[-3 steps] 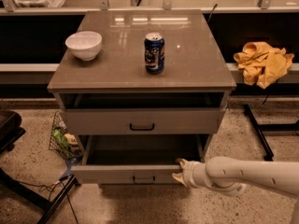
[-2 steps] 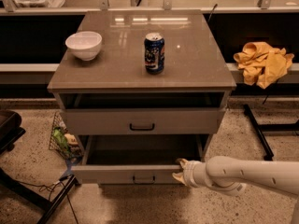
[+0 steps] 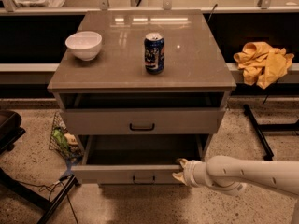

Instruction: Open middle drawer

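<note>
The middle drawer [image 3: 112, 174] stands pulled out toward the near side of the cabinet. Its long front panel runs left to right, and its plain box interior shows behind it. My tool [image 3: 180, 169] sits at the right end of that panel, against its top edge, with my arm reaching in from the near right. The drawer's black bar handle [image 3: 144, 177] lies to the tool's left, at the panel's centre. I cannot tell whether the tool is open or closed, or whether it grips the panel. Any pull from here, I judge, should run straight toward the near side, square to the panel.
</note>
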Controlling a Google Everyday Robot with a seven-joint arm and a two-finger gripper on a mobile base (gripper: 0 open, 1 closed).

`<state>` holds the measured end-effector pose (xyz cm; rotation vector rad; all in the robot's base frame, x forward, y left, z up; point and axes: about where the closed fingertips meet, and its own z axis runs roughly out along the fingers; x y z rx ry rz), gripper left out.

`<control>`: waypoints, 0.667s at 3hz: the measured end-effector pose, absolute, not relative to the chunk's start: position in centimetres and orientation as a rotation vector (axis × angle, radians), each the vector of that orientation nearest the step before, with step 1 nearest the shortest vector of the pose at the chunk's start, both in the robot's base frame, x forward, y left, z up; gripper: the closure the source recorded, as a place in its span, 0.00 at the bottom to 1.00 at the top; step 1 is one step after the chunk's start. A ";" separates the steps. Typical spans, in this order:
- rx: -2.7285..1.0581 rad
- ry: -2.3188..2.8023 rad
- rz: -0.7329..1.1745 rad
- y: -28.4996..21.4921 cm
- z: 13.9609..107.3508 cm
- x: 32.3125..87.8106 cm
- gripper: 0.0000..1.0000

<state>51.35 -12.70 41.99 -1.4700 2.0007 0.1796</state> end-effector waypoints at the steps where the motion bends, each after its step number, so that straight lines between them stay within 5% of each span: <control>1: -1.470 2.001 0.180 -12.7 42.0 51.3 1.00; 2: -1.470 2.001 0.180 -12.7 42.0 51.3 0.85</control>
